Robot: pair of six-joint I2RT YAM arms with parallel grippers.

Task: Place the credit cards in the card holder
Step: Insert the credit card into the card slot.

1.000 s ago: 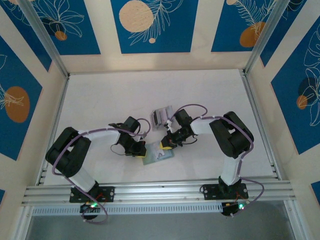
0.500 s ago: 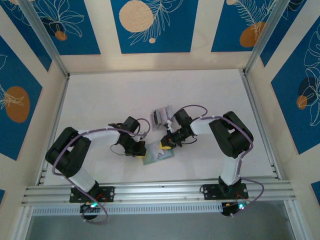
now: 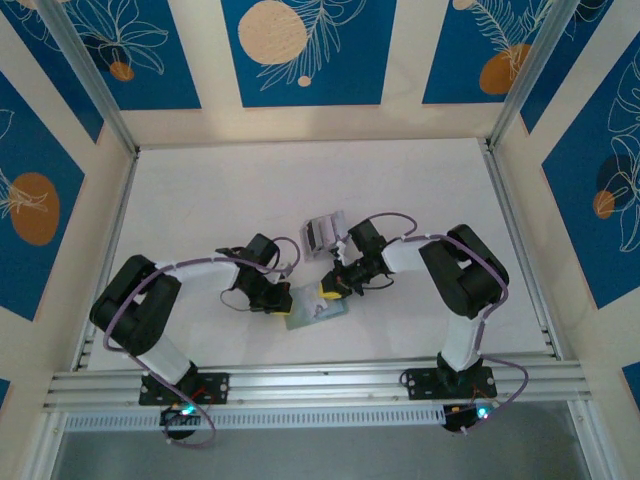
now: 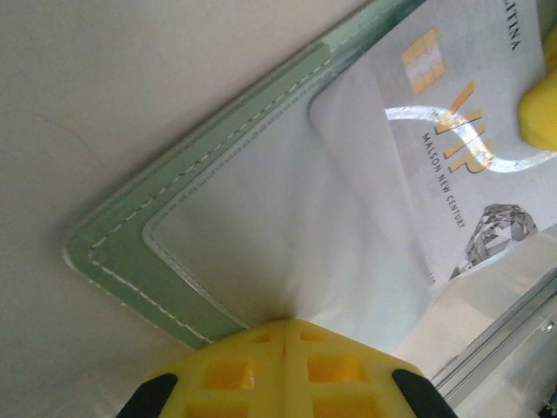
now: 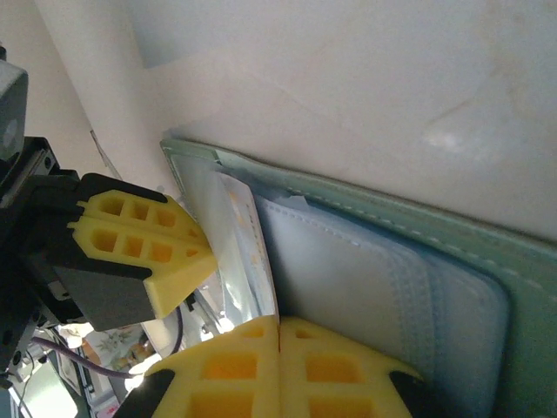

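The sage-green card holder (image 3: 318,310) lies open on the table between the arms, and its stitched border (image 4: 130,252) and clear inner pocket (image 5: 365,287) show up close. My left gripper (image 4: 285,324) is shut, pinching the pale pocket sheet at the holder's left edge. A white credit card (image 4: 452,165) with a gold chip and "VIP" lettering lies slanted, partly under that sheet. My right gripper (image 5: 278,322) is shut on this card's edge (image 5: 248,252), beside the pocket. In the top view the left gripper (image 3: 279,299) and right gripper (image 3: 328,290) flank the holder.
A pale grey-white stack (image 3: 323,232) sits just behind the right gripper. The aluminium rail (image 3: 320,380) runs along the near edge, and patterned walls close in the white table (image 3: 300,180) on three sides.
The right gripper has edged very slightly left over the card holder. The left arm holds still.
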